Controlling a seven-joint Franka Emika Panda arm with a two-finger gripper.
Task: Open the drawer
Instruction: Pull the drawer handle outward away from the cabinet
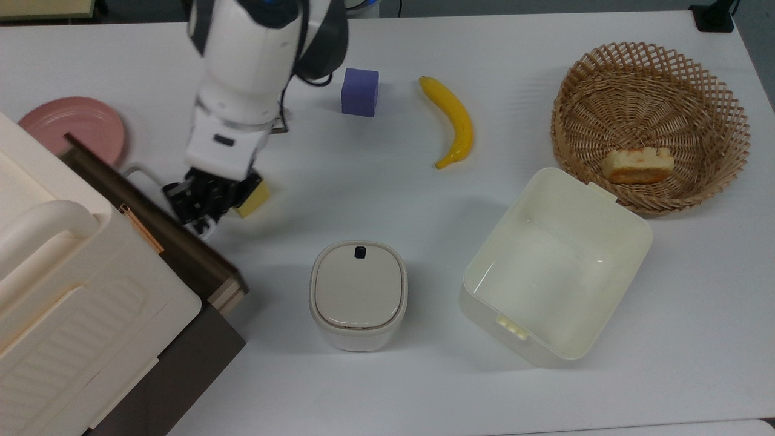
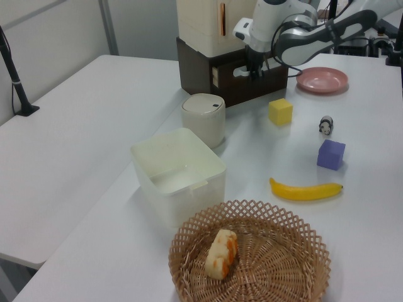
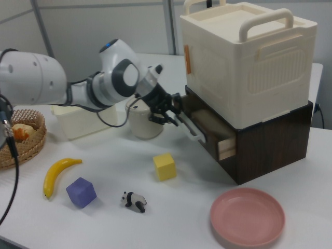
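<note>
The drawer [image 1: 175, 242] stands partly pulled out of a dark brown cabinet, under a cream ribbed case [image 1: 60, 284]. Its dark front and rim run diagonally in the top view. In the right view the drawer [image 3: 210, 136] shows lighter wood inside. My gripper [image 1: 197, 209] is shut on the white loop handle [image 1: 142, 172] at the drawer's front. In the left view, the gripper [image 2: 255, 70] sits against the drawer front [image 2: 274, 77]. From the right view's left, the gripper [image 3: 175, 116] holds the handle [image 3: 191, 128].
A yellow cube [image 1: 255, 197] lies just beside my gripper. A lidded cream bin [image 1: 358, 295] stands near the drawer's corner, and an open cream bin [image 1: 557, 266] lies further right. A pink plate [image 1: 72, 130], purple cube [image 1: 359, 91], banana [image 1: 454, 121] and basket [image 1: 651, 124] lie around.
</note>
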